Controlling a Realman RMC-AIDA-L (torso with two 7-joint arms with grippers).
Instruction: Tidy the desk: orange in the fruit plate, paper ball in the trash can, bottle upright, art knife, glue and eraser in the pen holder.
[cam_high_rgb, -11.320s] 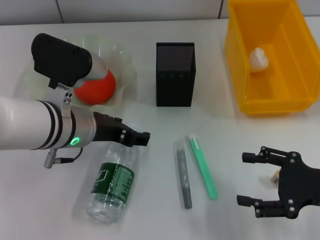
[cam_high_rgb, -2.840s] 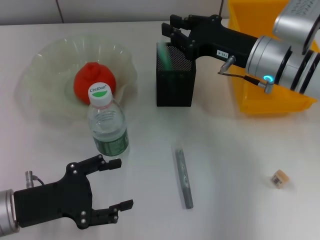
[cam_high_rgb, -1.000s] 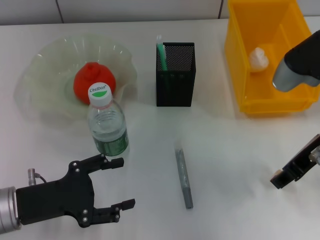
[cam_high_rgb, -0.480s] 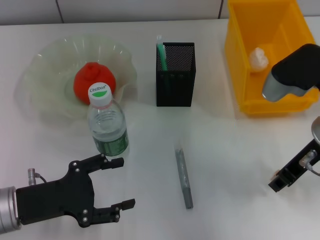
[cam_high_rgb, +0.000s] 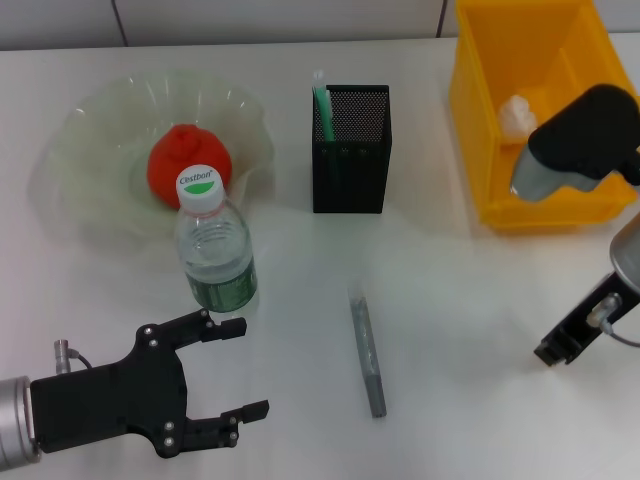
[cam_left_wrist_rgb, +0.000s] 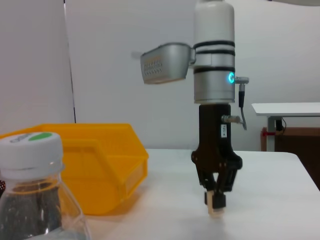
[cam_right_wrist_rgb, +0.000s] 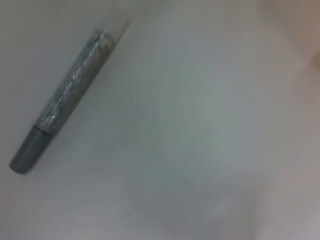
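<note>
The orange (cam_high_rgb: 190, 165) lies in the fruit plate (cam_high_rgb: 90, 130). The bottle (cam_high_rgb: 215, 250) stands upright in front of the plate, and its cap shows in the left wrist view (cam_left_wrist_rgb: 30, 150). The pen holder (cam_high_rgb: 350, 150) holds the green art knife (cam_high_rgb: 322, 100). The grey glue stick (cam_high_rgb: 367, 352) lies on the table and also shows in the right wrist view (cam_right_wrist_rgb: 65, 100). The paper ball (cam_high_rgb: 515, 115) is in the trash can (cam_high_rgb: 480, 120). My right gripper (cam_high_rgb: 552, 352) points down at the front right. In the left wrist view it (cam_left_wrist_rgb: 216, 197) pinches the eraser (cam_left_wrist_rgb: 216, 211) close to the table. My left gripper (cam_high_rgb: 245, 367) is open and empty in front of the bottle.
The right arm's forearm (cam_high_rgb: 575, 140) hangs over the trash can's front wall. The trash can also shows in the left wrist view (cam_left_wrist_rgb: 100, 165). The white table (cam_high_rgb: 450, 290) lies bare between the glue stick and the right gripper.
The bottle now stands upright and the art knife is in the pen holder. The right arm has swung down to the front right over the eraser, which it now hides in the head view.
</note>
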